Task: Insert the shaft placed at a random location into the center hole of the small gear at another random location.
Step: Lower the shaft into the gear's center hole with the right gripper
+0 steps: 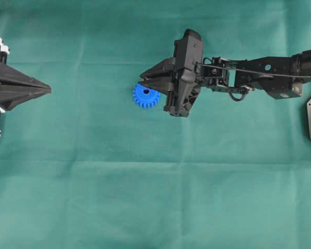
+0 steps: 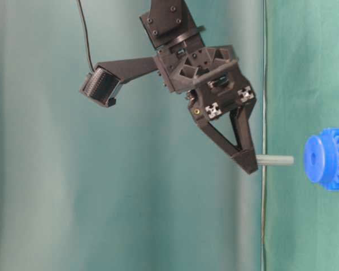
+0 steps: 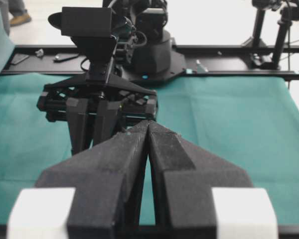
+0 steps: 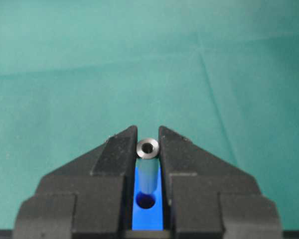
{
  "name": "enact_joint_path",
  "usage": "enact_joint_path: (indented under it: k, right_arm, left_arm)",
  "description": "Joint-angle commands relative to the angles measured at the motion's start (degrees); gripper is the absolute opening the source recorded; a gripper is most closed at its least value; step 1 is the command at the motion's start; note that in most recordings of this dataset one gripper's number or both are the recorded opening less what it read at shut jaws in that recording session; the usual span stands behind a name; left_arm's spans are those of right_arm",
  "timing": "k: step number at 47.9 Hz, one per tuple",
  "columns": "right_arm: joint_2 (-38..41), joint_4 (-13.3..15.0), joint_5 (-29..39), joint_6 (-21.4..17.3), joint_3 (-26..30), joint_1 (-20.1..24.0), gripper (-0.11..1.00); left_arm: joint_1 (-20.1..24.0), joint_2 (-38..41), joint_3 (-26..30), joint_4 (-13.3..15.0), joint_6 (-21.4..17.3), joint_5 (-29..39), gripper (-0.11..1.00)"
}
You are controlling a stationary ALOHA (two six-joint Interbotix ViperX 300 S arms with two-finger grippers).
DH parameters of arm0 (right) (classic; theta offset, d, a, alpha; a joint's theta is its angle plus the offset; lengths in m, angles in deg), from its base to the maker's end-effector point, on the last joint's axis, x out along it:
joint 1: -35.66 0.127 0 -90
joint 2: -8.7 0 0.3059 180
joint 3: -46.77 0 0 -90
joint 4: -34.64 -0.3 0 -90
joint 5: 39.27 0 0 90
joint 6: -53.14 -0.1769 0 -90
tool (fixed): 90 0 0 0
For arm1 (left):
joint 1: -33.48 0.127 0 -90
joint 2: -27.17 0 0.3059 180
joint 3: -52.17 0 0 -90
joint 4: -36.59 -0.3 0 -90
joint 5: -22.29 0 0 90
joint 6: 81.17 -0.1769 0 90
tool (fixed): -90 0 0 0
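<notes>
Shaft, thin silver-grey metal pin, pinched in right gripper, points straight at dark hole in bright blue plastic toothed gear, just apart. Left gripper closed, empty.

No text or label (nor any number) is legible.

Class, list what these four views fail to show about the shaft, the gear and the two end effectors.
- Shaft: overhead view, hidden beneath the right end effector.
- Small gear: table-level view, cut off by the right edge; right wrist view, teeth hidden by the fingers.
- Left end effector: overhead view, base cut off by the left edge.
</notes>
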State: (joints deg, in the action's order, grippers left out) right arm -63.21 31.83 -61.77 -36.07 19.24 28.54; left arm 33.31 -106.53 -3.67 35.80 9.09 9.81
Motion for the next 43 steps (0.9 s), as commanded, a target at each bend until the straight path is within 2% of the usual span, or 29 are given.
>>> enact_joint_path:
  k: [1,43]
  right_arm:
    - [-0.79,-0.26,-0.35,-0.44,1.05,0.26,0.13]
    - [5.1,-0.97,-3.43,-0.53,1.32,0.26,0.13]
  left_arm:
    - [-0.18,0.44,0.79,-0.18,0.09,-0.35,0.0]
    - [-0.18,0.44,0.79,-0.18,0.09,-0.18,0.0]
